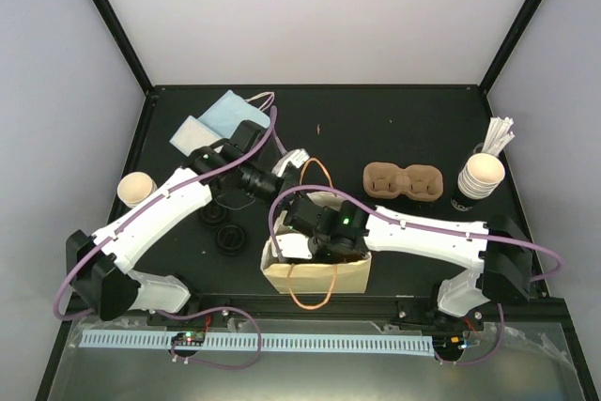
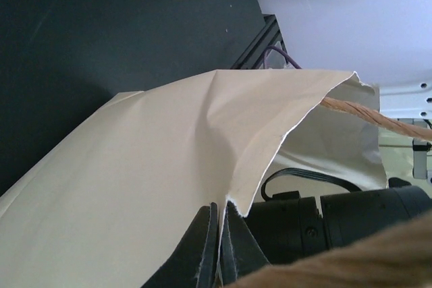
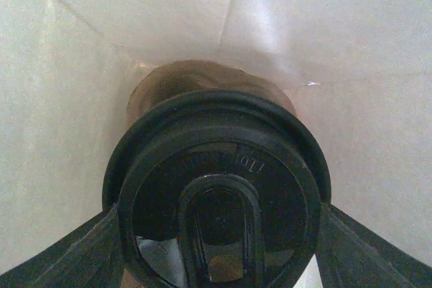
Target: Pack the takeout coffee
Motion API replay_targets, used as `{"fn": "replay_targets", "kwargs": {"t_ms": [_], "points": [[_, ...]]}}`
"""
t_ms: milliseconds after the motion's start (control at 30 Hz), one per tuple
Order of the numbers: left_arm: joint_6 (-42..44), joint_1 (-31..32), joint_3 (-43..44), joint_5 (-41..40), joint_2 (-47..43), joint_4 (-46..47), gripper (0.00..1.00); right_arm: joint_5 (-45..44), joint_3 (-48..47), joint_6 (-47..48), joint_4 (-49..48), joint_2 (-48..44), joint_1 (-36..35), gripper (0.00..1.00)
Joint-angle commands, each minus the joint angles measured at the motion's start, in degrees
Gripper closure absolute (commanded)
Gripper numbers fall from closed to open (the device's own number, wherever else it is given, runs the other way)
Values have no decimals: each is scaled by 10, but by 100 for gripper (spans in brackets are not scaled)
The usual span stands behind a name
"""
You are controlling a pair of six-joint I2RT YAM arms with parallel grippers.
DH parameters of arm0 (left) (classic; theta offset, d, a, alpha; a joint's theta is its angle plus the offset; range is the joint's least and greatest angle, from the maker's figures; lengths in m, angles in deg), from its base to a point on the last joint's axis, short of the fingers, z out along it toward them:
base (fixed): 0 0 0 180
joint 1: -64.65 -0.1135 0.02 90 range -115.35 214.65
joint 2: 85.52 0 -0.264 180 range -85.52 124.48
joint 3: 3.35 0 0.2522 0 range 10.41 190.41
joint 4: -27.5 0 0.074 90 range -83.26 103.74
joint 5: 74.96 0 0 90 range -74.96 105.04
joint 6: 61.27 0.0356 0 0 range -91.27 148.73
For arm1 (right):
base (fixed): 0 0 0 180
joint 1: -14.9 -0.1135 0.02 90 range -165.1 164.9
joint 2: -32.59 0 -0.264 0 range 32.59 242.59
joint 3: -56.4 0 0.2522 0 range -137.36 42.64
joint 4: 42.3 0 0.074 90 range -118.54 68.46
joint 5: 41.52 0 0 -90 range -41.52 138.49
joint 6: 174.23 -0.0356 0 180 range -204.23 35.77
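Observation:
A cream paper bag (image 1: 319, 274) stands open near the table's front middle. My left gripper (image 2: 221, 234) is shut on the bag's top edge (image 2: 270, 160), pinching the paper between its two fingers. My right gripper (image 3: 216, 254) reaches down inside the bag (image 3: 337, 45). It is shut on the takeout coffee (image 3: 216, 166), a brownish cup under a black lid, with one finger (image 3: 67, 261) on each side of the lid. In the top view the bag and my right wrist (image 1: 338, 227) hide this cup. A single lidless cream cup (image 1: 136, 188) stands at the far left.
A brown pulp two-cup carrier (image 1: 404, 180) lies right of centre. A stack of cups with white sticks (image 1: 481, 176) stands at the right edge. Loose black lids (image 1: 230, 238) lie left of the bag, and blue and white packets (image 1: 221, 115) lie at the back left. Orange rope handles (image 1: 315, 171) loop from the bag.

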Motion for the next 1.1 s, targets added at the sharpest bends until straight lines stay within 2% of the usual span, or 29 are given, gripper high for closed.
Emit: {"fn": "replay_targets", "kwargs": {"t_ms": [0,200,467,667,800,1067], "points": [[7,-6,20,42,5,9,98,16,-13,-2,0,24,2,48],[14,-7,26,25,-9,23,99,-1,-14,-24,12,38,-6,48],[13,-7,12,0,-14,21,98,-73,-10,-49,20,64,-26,48],[4,-7,24,-37,-37,16,98,-111,17,-62,-26,50,-33,48],[10,-7,40,-57,-44,8,98,-114,25,-57,-49,35,-33,47],[17,-7,6,-72,-12,5,98,-95,42,-44,-85,44,-25,47]]}}
